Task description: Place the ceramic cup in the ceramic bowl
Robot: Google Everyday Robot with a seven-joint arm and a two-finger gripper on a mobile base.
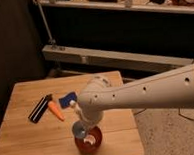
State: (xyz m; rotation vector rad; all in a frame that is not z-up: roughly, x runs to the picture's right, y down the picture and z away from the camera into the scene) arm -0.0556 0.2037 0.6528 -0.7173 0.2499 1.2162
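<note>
The gripper point(85, 135) clasps ceramic cup point(77, 128); both above ceramic bowl point(94, 149).

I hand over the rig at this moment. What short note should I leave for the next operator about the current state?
End effector: shut on the cup, low over the front of the table.
Cup: light blue, held at the left rim of the bowl, not released.
Done: cup grasped and brought to the bowl.
Left: centre the cup over the bowl, lower it, open, withdraw.
Behind, untouched: carrot, black bar, dark-blue piece.
</note>
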